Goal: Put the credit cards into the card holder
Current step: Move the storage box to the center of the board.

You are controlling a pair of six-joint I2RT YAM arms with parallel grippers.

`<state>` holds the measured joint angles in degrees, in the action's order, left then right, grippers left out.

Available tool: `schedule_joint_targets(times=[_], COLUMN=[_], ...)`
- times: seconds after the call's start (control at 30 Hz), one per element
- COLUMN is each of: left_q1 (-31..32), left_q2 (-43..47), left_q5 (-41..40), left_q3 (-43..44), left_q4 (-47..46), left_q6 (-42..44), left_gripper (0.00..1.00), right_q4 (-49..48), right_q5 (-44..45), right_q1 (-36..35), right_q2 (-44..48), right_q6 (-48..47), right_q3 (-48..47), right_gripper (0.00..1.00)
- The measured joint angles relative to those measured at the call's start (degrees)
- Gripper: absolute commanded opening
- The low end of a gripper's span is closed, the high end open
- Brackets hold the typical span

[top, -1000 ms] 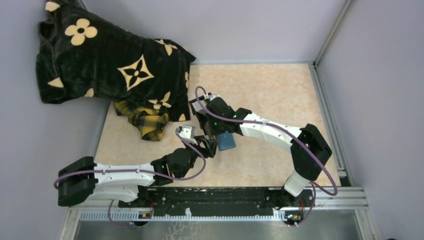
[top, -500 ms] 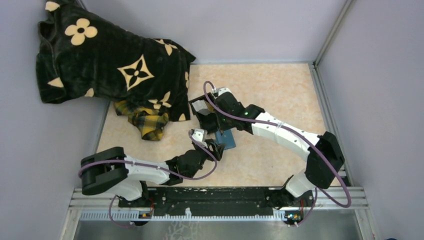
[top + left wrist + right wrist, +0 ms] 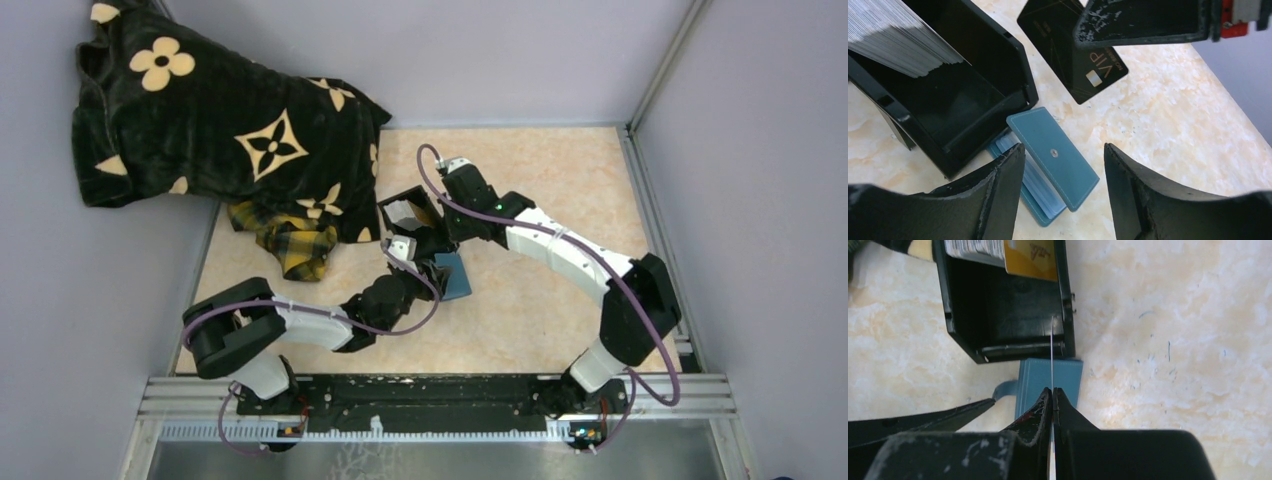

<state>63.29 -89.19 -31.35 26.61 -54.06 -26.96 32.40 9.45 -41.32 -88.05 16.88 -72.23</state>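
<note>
Lying flat on the pale marbled desk (image 3: 1173,125), the blue card holder (image 3: 1055,167) sits just below the left gripper (image 3: 1063,155), whose two black fingers stand apart on either side of it and grip nothing. Its stitched leather-like flap has a small stud and is lifted slightly, showing clear pockets underneath. One corner rests against a glossy black plastic box (image 3: 1013,55) holding a slanted stack of cards (image 3: 898,35). The right gripper (image 3: 1053,392) is closed on a thin black card (image 3: 1073,50) held in the air above the box's corner and the holder. The left wrist view shows this card's face, with gold lettering and a chip. The right wrist view shows it only edge-on, as a fine line. That view and the top view show a gold card (image 3: 1030,260) in the box. The top view shows a black flowered blanket (image 3: 220,120) and a yellow plaid cloth (image 3: 285,240).
</note>
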Motion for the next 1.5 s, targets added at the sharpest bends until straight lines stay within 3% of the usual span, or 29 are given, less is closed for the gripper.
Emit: schedule_joint_targets(times=[0.47,0.63,1.07,1.5], left_q1=[-1.62,-2.71,-4.55,-4.55], left_q2=[-5.60,-8.81,-16.13,-14.86], left_q5=[6.91,8.81,11.80,11.32], left_q3=[4.98,5.03,9.49,4.44], left_q4=[-2.36,-2.91,-3.85,-8.11], left_q6=[-0.26,-0.81,-1.95,-3.48], left_gripper=[0.65,0.65,0.63,0.66], right_q4=[-1.84,-2.51,-2.56,-3.37], right_q5=[-5.18,-4.31,2.49,7.45], right_q1=[1.86,3.21,6.69,12.46], right_q2=[-19.91,-25.31,-26.03,-26.01], right_q6=[-5.33,-6.58,-8.85,-8.66], right_q3=[-15.56,-17.09,-17.14,-15.10], right_gripper=[0.00,0.00,0.00,0.00])
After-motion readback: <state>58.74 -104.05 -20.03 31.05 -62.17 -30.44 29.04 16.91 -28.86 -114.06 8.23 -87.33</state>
